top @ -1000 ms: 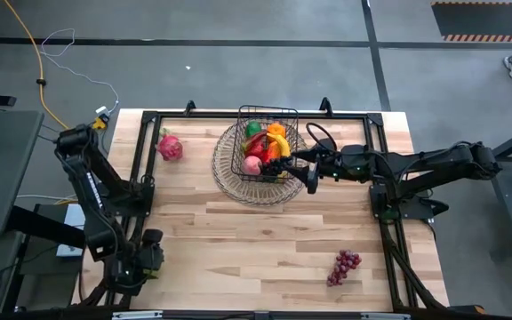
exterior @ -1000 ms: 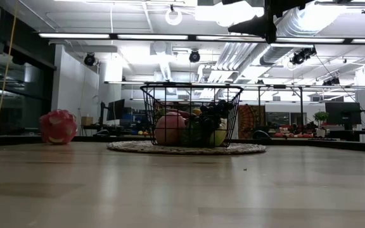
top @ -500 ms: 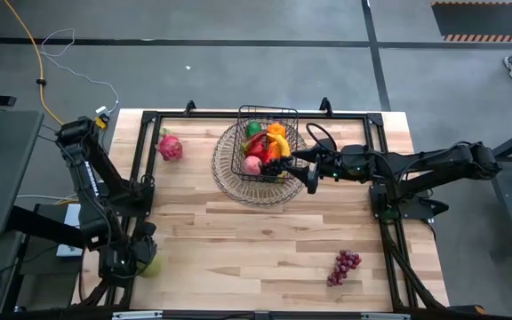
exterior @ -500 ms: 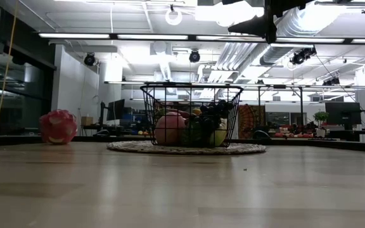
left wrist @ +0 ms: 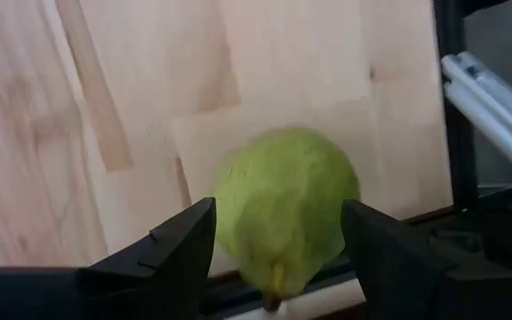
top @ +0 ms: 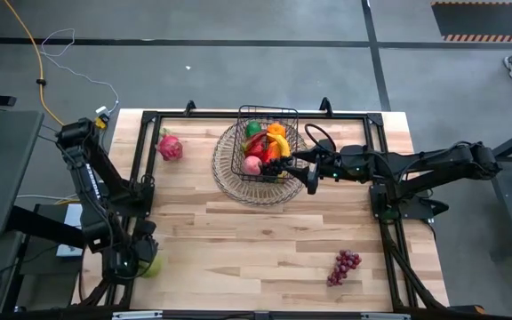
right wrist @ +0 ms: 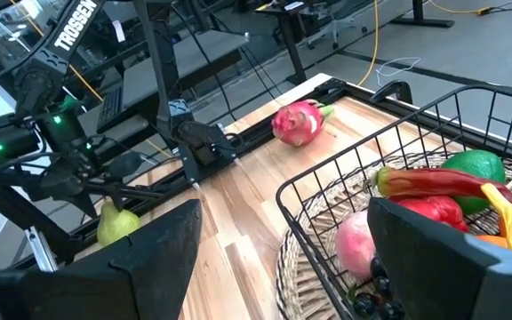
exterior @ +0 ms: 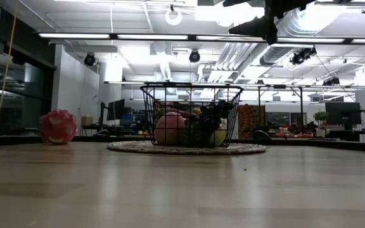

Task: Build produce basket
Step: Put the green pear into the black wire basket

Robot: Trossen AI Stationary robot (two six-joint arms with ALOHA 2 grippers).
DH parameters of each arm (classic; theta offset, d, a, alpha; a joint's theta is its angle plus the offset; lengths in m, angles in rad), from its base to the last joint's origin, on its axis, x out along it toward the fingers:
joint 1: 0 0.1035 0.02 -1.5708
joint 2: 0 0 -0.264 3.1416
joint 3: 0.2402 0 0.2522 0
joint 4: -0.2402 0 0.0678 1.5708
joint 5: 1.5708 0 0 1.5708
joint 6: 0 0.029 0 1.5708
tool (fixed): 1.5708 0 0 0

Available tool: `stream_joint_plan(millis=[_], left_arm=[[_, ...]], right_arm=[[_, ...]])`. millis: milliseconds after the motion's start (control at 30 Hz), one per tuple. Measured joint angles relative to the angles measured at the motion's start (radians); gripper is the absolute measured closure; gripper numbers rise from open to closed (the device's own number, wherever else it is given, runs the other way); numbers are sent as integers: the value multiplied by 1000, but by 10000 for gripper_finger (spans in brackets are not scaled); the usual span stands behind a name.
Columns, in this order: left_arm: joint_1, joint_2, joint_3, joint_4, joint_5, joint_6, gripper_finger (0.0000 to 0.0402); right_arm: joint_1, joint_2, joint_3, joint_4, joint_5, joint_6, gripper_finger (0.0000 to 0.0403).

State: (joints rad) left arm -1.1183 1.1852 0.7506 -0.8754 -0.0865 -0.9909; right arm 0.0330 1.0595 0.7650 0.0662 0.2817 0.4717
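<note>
One green pear (left wrist: 283, 209) sits between your left pincer's (left wrist: 278, 244) spread fingers at the surface's near-left corner, stem toward the wrist, far from the basket (top: 268, 142).

Arms: two, dark, built of jointed tubular segments.
Left arm (top: 92, 191): black, white "TROSSEN" lettering along one link in the right wrist view; small green lights glowed on its housing.
Right arm (top: 416, 164): black, a dark cable looped near its wrist.
Fingers (left wrist: 163, 258): matte black, flat, angular.
</note>
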Motion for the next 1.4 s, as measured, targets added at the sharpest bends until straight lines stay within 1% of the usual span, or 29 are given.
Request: stream_joint_plan(millis=[267,633,767,1133,1233,1400], left_arm=[[1,4,-2,-8,50,-21,171],[0,4,-3,-15,69,-54,173],[0,4,-3,-14,63,-53,193],[23,4,-3,-9,55,-22,272],[30,1,-3,-7,57,1,280],[51,-23,-4,-17,61,13,282]], right_arm=[[0,0,0,-4,0,0,91],[0,0,0,-3,0,0,91],[0,0,0,-3,0,0,91],[0,0,0,-3,0,0,91],[0,0,0,-3,0,0,91],[0,0,0,-3,0,0,91]])
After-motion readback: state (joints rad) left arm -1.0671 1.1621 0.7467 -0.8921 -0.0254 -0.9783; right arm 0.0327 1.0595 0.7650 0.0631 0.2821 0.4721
